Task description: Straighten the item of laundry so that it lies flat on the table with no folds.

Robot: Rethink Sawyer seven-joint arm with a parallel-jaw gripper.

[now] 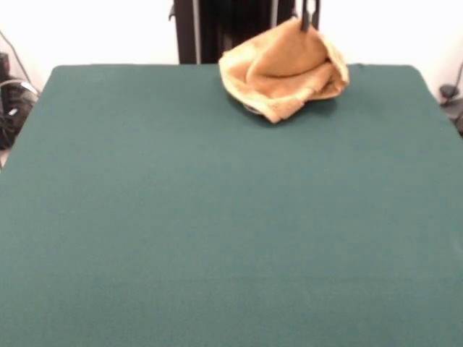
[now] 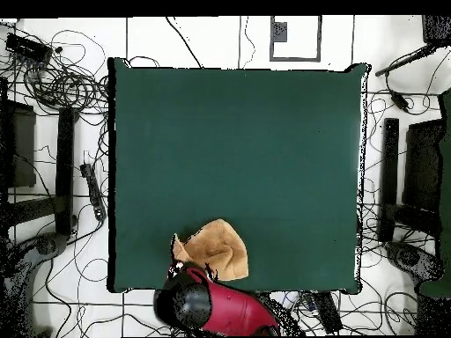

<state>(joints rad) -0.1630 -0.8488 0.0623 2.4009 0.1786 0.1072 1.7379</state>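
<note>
The item of laundry point(image 1: 283, 71), a golden-orange towel, is bunched in a crumpled heap at the table's far edge, right of centre. Its top is drawn up into a peak. My gripper point(image 1: 309, 17) comes down from above and is shut on that peak; only the dark fingertips show. The lower folds rest on the green table point(image 1: 217, 217). In the overhead view the towel point(image 2: 217, 251) lies folded over itself near the bottom edge of the table point(image 2: 238, 150), with the red and black arm point(image 2: 211, 305) right beside it, hiding the gripper.
The black pedestal point(image 1: 231, 29) stands just behind the towel. Cables point(image 2: 62, 84) and dark equipment point(image 2: 414, 176) lie on the floor around the table. The table edge runs close to the towel.
</note>
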